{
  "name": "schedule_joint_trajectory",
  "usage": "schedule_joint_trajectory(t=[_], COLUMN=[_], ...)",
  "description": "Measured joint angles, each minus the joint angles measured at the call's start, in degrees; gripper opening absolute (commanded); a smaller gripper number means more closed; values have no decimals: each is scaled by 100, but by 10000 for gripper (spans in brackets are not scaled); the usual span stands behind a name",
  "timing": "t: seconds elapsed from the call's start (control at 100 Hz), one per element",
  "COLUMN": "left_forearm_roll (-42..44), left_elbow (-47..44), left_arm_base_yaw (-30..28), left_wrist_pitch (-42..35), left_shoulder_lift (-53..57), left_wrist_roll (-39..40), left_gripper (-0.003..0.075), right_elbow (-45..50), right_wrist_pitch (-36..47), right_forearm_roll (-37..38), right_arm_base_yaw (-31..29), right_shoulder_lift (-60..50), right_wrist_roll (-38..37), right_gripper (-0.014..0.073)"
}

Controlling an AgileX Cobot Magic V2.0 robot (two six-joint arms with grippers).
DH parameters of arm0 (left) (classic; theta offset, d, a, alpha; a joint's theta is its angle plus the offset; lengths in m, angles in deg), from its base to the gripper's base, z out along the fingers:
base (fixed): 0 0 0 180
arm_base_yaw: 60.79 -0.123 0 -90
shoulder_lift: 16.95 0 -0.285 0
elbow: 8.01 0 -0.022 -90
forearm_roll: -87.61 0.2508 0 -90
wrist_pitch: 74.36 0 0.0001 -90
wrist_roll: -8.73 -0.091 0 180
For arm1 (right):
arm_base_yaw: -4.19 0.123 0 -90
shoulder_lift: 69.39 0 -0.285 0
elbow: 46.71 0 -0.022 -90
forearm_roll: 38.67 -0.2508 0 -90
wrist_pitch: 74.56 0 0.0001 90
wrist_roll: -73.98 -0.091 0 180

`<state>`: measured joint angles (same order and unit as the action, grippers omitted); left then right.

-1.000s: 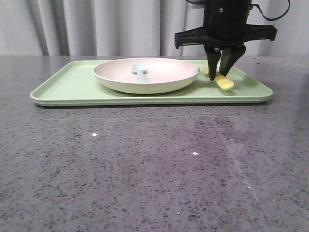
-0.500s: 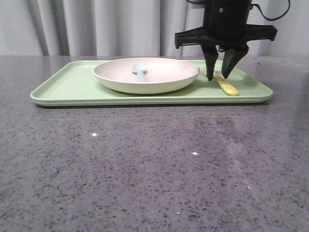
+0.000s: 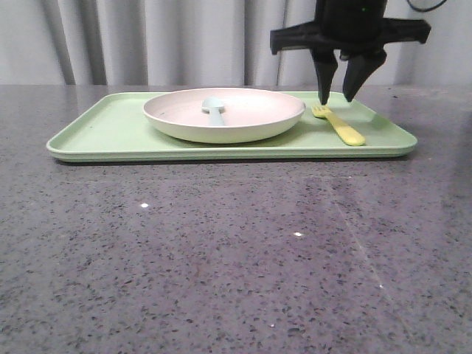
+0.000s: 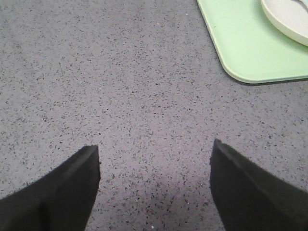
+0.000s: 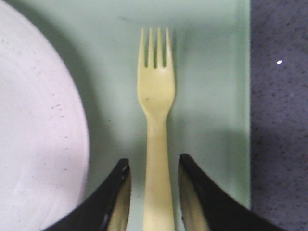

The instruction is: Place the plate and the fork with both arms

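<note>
Two arms share this job, and from the layout the placing looks all but finished. Largest in view is the grey speckled table (image 3: pixel 221 251), bearing the light-green tray (image 3: pixel 103 129) across its far half. On the tray sits the plate (image 3: pixel 251 118), flat and roughly central, with a pale blue spoon (image 3: pixel 214 109) lying in its bowl. Just beside the plate, towards the tray's right end, the fork (image 3: pixel 341 127) lies flat on the tray surface, apart from the plate's rim.

Above the fork hangs the right gripper (image 3: pixel 336 92), its pointed tips clear of the tray and holding nothing. From the wrist camera its fingers (image 5: pixel 115 202) are parted either side of the handle without clamping it. The left gripper (image 4: pixel 154 187) hovers over bare table just off the tray's corner, jaws spread wide and empty.

My reading: the release of the fork is done and the retreat is the step in hand. What comes next asks for a straight lift of the right arm, so neither tip clips the handle and drags it.
</note>
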<state>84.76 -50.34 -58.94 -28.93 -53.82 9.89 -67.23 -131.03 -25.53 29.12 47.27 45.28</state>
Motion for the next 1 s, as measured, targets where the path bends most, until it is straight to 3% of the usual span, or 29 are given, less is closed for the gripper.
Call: schedule_joint_trajectory(t=[0.47,0.7,1.0], left_forearm_roll=[0,0,0], left_elbow=[0,0,0], left_arm_base_yaw=[0,0,0], left_wrist_pitch=[0,0,0], left_shoulder_lift=[0,0,0], left_wrist_roll=[0,0,0], left_gripper=[472,472,472], right_elbow=[314,1674,3556], right_wrist_pitch=[-172,-40,271], right_forearm_roll=[1029,1262,1350], right_arm_base_yaw=[0,-163,-881], right_shoulder_lift=[-1781,-2948,-4859], right_wrist_roll=[199,62,-62], right_gripper=[259,259,259])
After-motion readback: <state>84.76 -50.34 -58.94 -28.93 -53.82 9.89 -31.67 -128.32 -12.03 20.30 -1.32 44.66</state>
